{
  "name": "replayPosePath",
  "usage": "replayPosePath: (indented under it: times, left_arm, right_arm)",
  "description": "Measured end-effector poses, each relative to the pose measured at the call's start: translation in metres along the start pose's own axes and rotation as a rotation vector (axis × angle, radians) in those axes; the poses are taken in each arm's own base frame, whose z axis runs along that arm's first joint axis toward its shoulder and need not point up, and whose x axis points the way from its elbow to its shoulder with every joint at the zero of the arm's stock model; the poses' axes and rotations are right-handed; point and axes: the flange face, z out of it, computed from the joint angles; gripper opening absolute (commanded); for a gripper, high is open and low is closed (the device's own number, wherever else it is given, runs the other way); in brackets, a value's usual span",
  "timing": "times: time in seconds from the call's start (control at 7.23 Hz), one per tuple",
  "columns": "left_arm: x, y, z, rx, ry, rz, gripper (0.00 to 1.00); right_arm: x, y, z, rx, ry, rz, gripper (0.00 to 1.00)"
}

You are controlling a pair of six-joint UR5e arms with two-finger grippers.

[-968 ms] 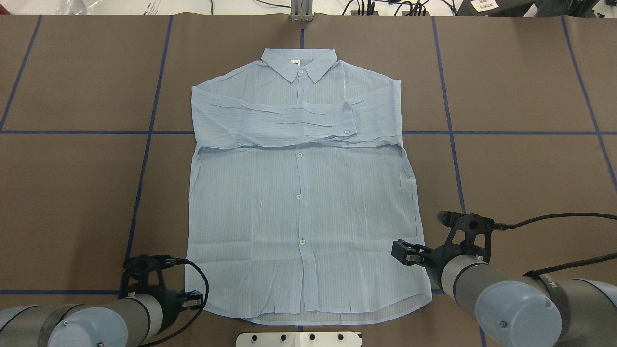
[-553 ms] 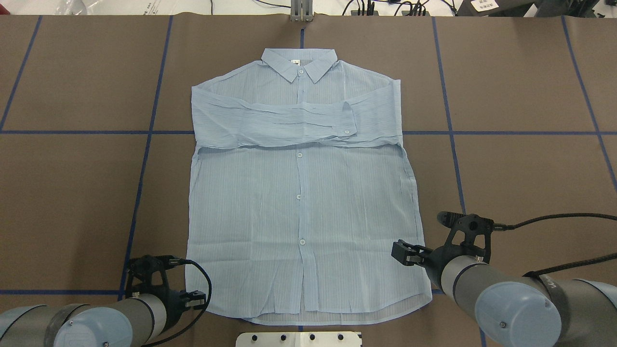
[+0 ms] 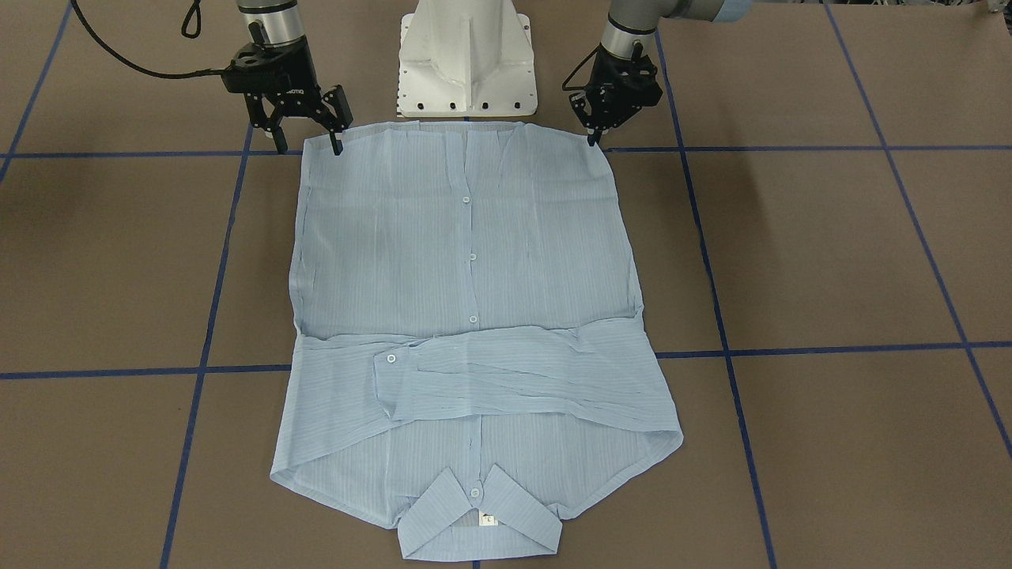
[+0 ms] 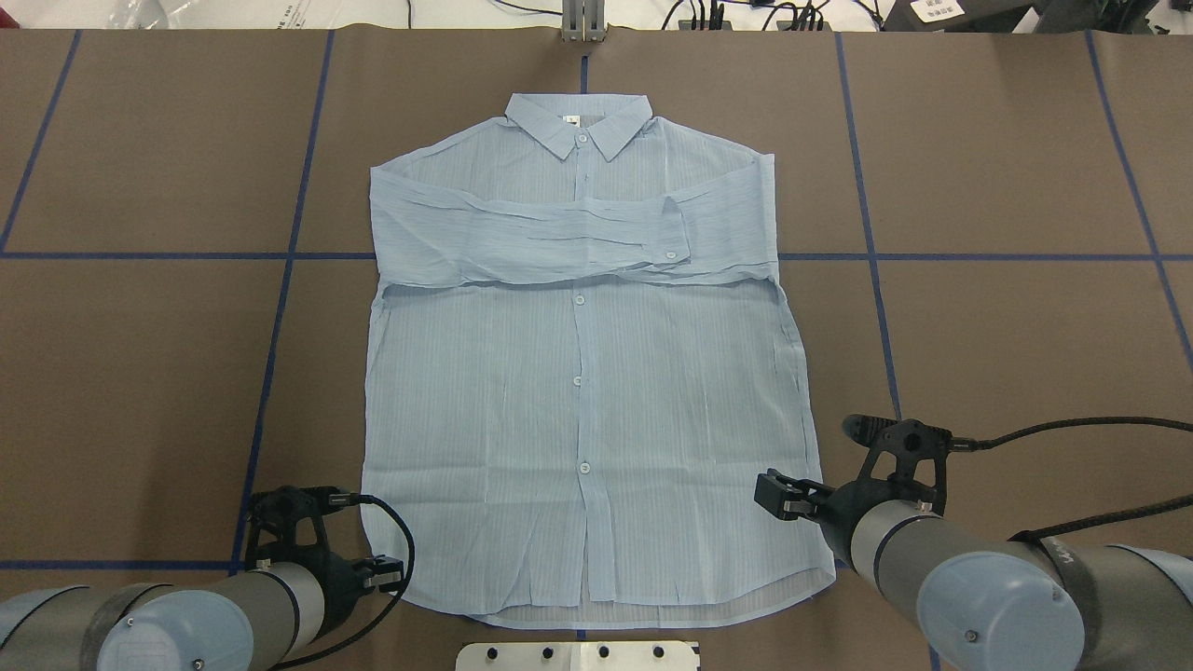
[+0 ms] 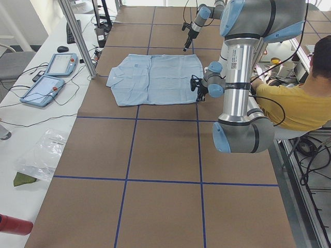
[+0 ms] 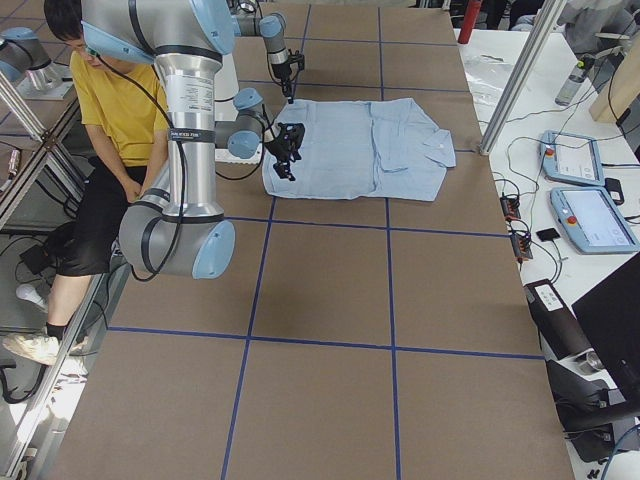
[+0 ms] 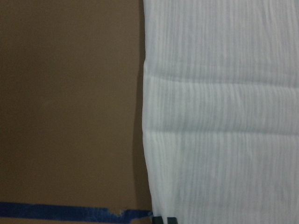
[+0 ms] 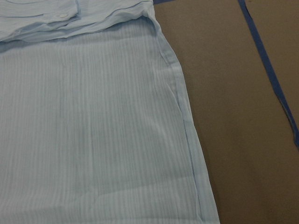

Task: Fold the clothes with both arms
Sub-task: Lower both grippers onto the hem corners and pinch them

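A: The grippers?
B: The right gripper (image 3: pixel 308 141) is spread wide and empty at one hem corner of the shirt (image 3: pixel 466 261). The left gripper (image 3: pixel 589 136) is shut on the other corner.
A: Around them?
B: One white base (image 3: pixel 466 71) just beside the hem, blue tape lines (image 3: pixel 791 148), one person (image 5: pixel 300 103), and two tablets (image 5: pixel 61 64) off to the side.
A: The shirt?
B: One, light blue, flat on the table (image 3: pixel 830 253). Its sleeves are crossed over the chest and its collar is far from the robot.

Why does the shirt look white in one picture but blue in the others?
Left wrist view: the shirt is close, washed out and slightly blurry, beside a dark table; right wrist and overhead views: evenly lit, pale blue, stripes sharper.
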Motion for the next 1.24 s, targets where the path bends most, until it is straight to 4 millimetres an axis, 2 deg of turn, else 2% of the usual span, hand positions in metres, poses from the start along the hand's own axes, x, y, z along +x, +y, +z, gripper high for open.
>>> replayPosePath:
  times: [0.14,0.41,0.55,0.69,0.83,0.97,1.11,1.24]
  left_arm:
    - [0.005,-0.004,-0.004,0.017,0.014,-0.003,0.0]
    - [0.009,-0.007,-0.008,0.039,0.028,-0.003,0.0]
    - [0.011,-0.007,-0.01,0.047,0.034,-0.004,0.0]
    - [0.013,-0.007,-0.011,0.056,0.038,-0.003,0.0]
    - [0.013,-0.006,-0.011,0.066,0.039,-0.001,0.0]
    - [0.014,-0.006,-0.012,0.078,0.04,0.0,0.0]
    - [0.014,-0.007,-0.012,0.095,0.041,0.001,0.0]
    - [0.014,-0.008,-0.012,0.107,0.042,0.001,0.0]
  right_arm:
    - [-0.001,0.007,-0.001,0.008,-0.004,-0.01,0.96]
    - [0.0,0.029,-0.001,0.015,-0.011,0.016,0.81]
    - [0.004,0.038,-0.001,0.019,-0.018,0.035,0.78]
    - [0.015,0.045,0.004,0.021,-0.027,0.046,0.75]
    - [0.035,0.053,0.014,0.026,-0.039,0.05,0.67]
    - [0.056,0.061,0.024,0.032,-0.047,0.049,0.55]
    - [0.069,0.069,0.028,0.036,-0.05,0.049,0.45]
    - [0.075,0.077,0.03,0.035,-0.046,0.043,0.42]
